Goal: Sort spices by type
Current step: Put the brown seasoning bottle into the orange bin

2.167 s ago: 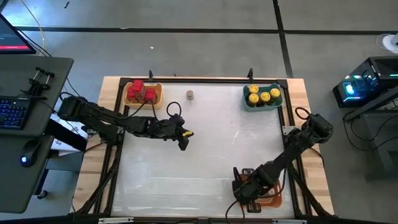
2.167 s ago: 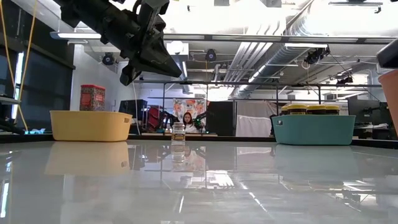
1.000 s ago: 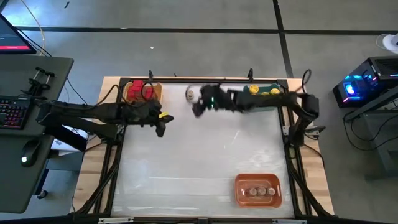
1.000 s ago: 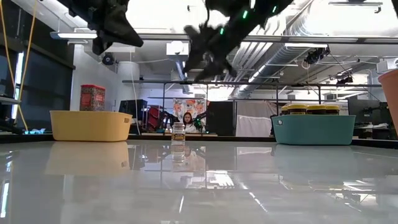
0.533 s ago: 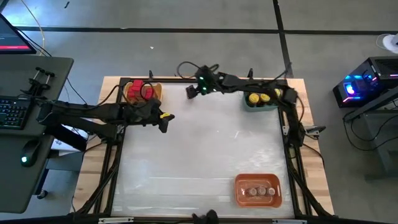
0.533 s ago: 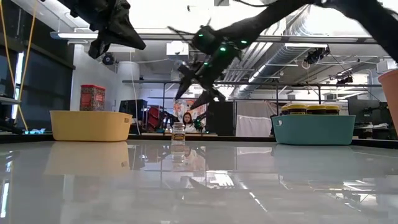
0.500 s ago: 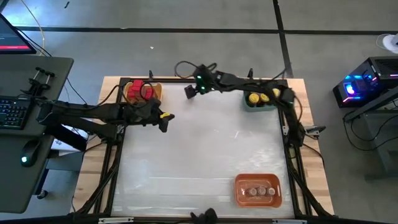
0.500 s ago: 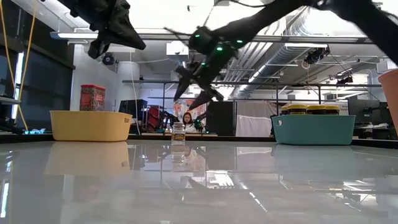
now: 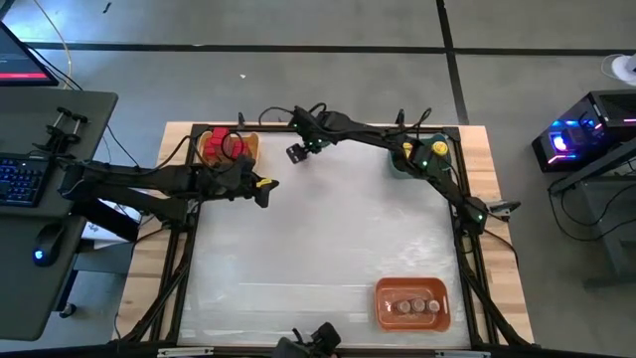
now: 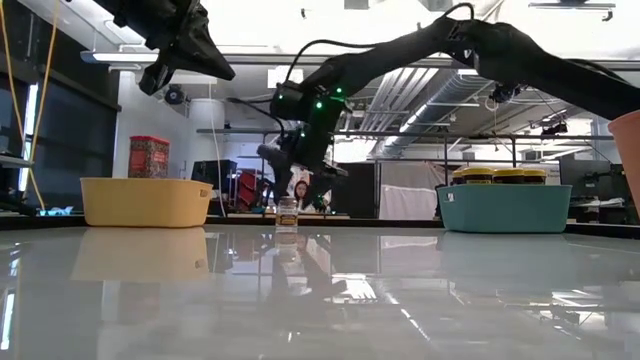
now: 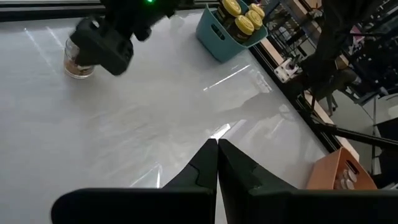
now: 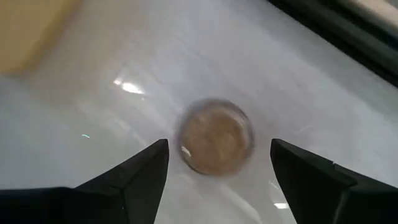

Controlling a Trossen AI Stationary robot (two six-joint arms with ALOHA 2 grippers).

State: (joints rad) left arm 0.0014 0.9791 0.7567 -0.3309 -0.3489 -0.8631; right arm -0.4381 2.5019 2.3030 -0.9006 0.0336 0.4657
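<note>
Grey-brown jar last loose | right gripper above it, fingers spread, empty | left gripper shut, idle | next: descend, pinch, carry to orange tray

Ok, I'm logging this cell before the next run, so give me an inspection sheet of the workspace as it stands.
Surface: white table, glossy, with reflections.
Job's things: red boxes in the yellow tray; yellow-lidded jars in the teal tray; grey-brown jars in the orange tray; one loose grey-brown jar on the table between the yellow and teal trays.
Clutter: nothing seen on the table.
Grippers: right gripper open, above the loose jar, not gripping it; left gripper shut, empty, raised beside the yellow tray.
Cables: loops on both arms.
Surroundings: keyboard on a side desk; a person far behind.
</note>
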